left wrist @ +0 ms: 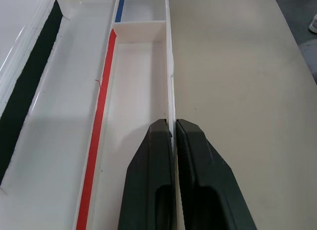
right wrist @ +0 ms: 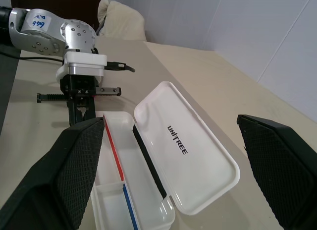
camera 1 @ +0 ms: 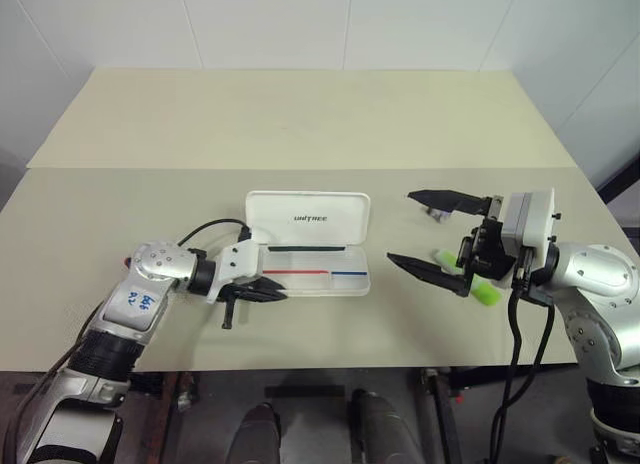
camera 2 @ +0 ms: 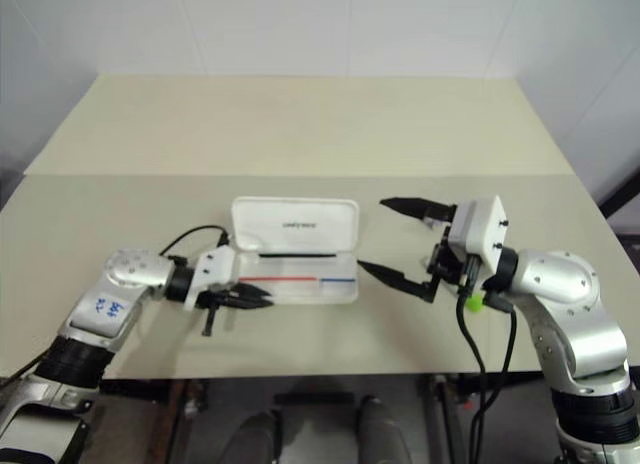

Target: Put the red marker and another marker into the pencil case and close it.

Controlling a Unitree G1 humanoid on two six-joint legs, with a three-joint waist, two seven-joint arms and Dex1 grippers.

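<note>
the case (camera 1: 308, 246) lies open mid-table, tray empty, so neither marker is in yet. the left gripper (camera 1: 268, 290), at its 8 o'clock, pinches the tray's front wall. the right gripper (camera 1: 440, 234) gapes wide at 3 o'clock, beside the green marker (camera 1: 484, 290). red marker unseen.

My two head views look forward and down over the beige table (camera 1: 300, 124). My left wrist camera sits close above the open white plastic pencil case (left wrist: 138, 91); my right wrist camera sees that case from farther off.
</note>
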